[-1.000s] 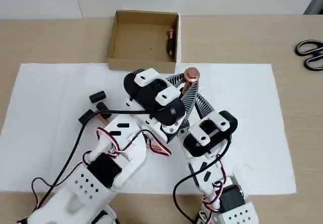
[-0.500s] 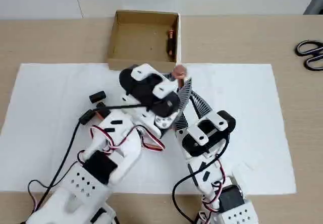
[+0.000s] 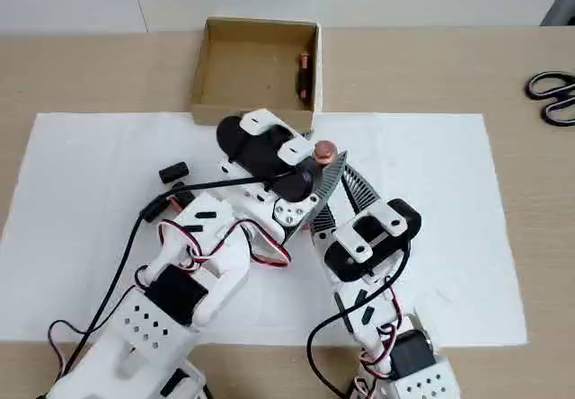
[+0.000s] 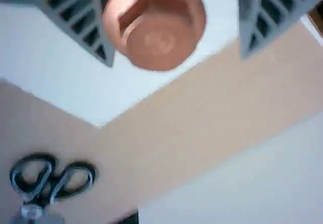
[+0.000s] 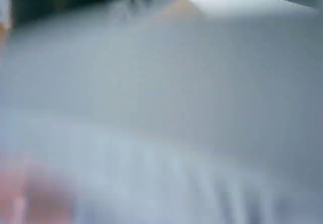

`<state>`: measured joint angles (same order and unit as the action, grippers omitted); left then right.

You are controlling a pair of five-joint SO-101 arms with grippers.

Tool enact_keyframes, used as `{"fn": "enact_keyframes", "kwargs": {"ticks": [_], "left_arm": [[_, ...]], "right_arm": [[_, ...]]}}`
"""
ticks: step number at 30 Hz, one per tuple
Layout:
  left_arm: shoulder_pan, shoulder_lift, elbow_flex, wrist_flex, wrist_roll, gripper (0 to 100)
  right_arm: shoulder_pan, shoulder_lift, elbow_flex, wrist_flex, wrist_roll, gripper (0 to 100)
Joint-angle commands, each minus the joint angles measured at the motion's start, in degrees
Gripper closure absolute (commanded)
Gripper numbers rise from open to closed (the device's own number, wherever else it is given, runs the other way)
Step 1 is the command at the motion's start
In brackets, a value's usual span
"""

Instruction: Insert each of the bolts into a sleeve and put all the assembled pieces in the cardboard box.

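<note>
Bolt [image 4: 154, 24]: copper, flanged hex head. Your left gripper [image 4: 176, 57] stands parted around it, one finger touching. Your right gripper's [image 3: 352, 188] grip: cannot tell.

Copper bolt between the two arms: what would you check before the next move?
1. Copper bolt between the left gripper's fingertips: ok.
2. Left gripper closed on it: not ok, open, one fingertip clear of the head.
3. Right gripper holding the bolt: cannot tell.
4. Sleeve on this bolt: cannot tell, shank hidden.
5. Cardboard box open, one assembled piece inside: ok.
6. Loose black sleeve on the paper: ok.
</note>
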<state>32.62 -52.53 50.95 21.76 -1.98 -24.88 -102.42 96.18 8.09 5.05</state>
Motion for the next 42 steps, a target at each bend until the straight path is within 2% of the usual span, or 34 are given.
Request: {"fn": "enact_keyframes", "kwargs": {"ticks": [1,4,7,10,19,22,25,29,32,33,36,39,42], "left_arm": [[-0.1,-2.8,-6.6,0.2,-0.1,85],[2.6,-6.4,-6.7,2.0,-0.1,85],[6.5,-9.8,-6.7,10.4,-0.1,85],[6.7,-11.0,-6.1,15.4,0.2,85],[6.6,-11.3,-4.8,13.5,-0.2,85],[6.1,-11.3,-7.9,12.5,-0.3,85],[0.5,-11.3,-12.5,11.8,-0.3,85],[-14.2,-11.3,-10.7,9.2,-0.3,91],[-23.6,-11.3,-7.8,6.0,0.1,100],[-25.6,-11.3,-6.6,4.9,0.2,99],[-28.0,-13.1,-2.9,2.2,0.2,100],[-27.3,-18.8,4.2,1.8,0.2,100],[-27.0,-26.5,11.9,1.4,0.2,100]], "right_arm": [[0.7,-0.8,0.3,-1.5,0.4,99.4],[0.7,-0.7,0.3,-1.4,0.4,99.4],[0.7,-0.7,0.3,-1.4,0.4,99.4],[0.7,-0.7,0.3,-1.4,0.4,99.4],[0.7,-0.7,0.3,-1.4,0.4,99.4],[0.7,-0.6,0.3,-1.4,0.4,99.4],[0.8,-0.3,0.3,-1.4,0.4,99.4],[0.8,-0.3,0.3,-1.4,0.4,99.4],[2.8,-0.3,-0.2,0.9,4.8,99.4],[3.7,-0.4,-0.5,2.2,6.6,99.4],[6.5,-0.1,-5.7,8.6,7.4,99.5],[6.9,0.7,-13.6,18.2,7.1,99.5],[7.0,5.4,-20.8,24.0,3.7,99.5]]}}
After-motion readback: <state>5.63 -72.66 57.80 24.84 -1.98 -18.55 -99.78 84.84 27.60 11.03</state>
